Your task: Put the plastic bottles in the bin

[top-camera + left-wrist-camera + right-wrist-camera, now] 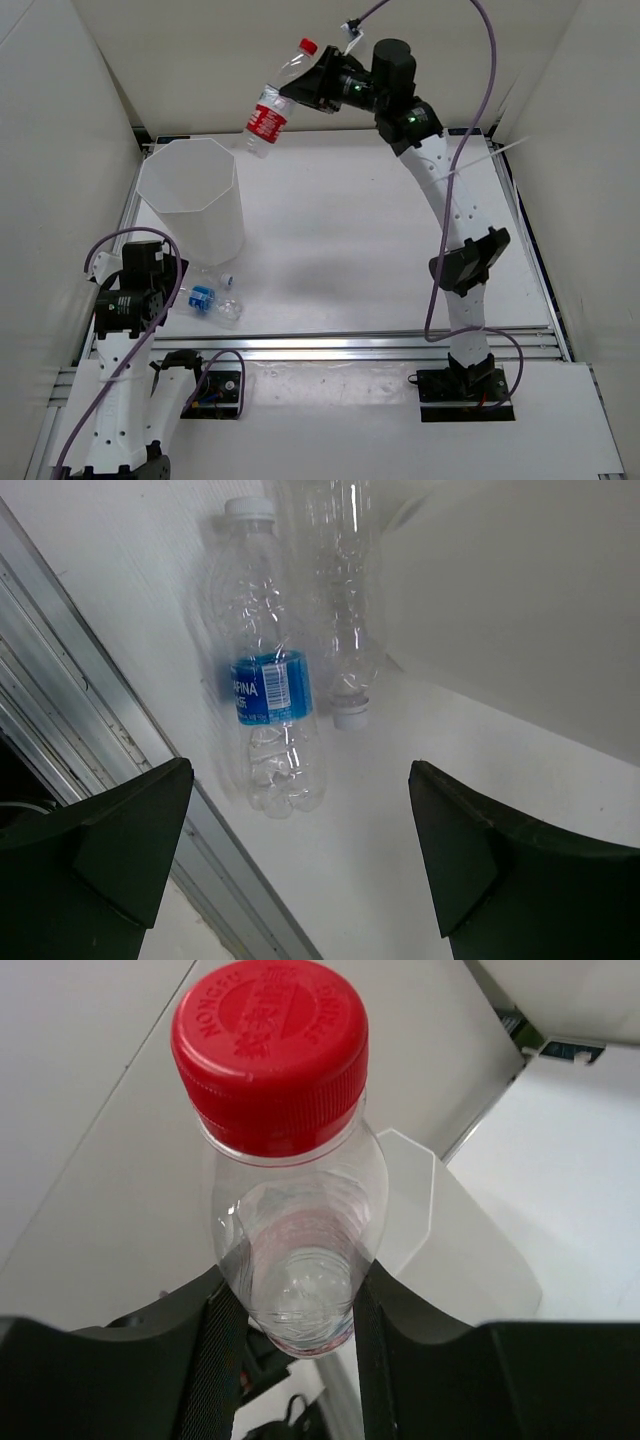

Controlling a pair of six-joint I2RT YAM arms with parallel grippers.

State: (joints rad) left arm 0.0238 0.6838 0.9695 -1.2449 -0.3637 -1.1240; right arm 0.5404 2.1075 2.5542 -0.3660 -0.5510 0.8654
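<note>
1. Top external: red-capped bottle (270, 112) is up in the air, tilted with cap high and to the right, base pointing down-left toward the bin (190, 200). Its base is by the far right edge of the rim, not clearly over the opening.
2. Right gripper (305, 88) is clenched on that bottle around the upper body. Right wrist view confirms it: jaws are pressed on both sides of the clear bottle (290, 1210) below the red cap, with the bin rim (460, 1250) visible beyond it.
3. Blue-labelled bottle (203, 298) lies on its side on the counter (380, 250), near the bin's base on the near side. Not in yet.
4. Plain bottle (222, 282) with white cap lies just beside the blue one, closer to the bin wall. Left wrist view shows the two side by side, blue-labelled (270, 690) and plain (350, 610), caps pointing opposite ways. Touching or not, cannot tell.
5. Left gripper (300, 800) is released, jaws spread wide and holding nothing, hovering over those two bottles.
6. No dark-labelled bottle visible anywhere. Bin interior shows nothing I can make out.
7. Progress judgement: one bottle is on the way and not dropped, and two are on the counter untouched. Left to do: release the red one over the opening, then pick and drop the other two.
</note>
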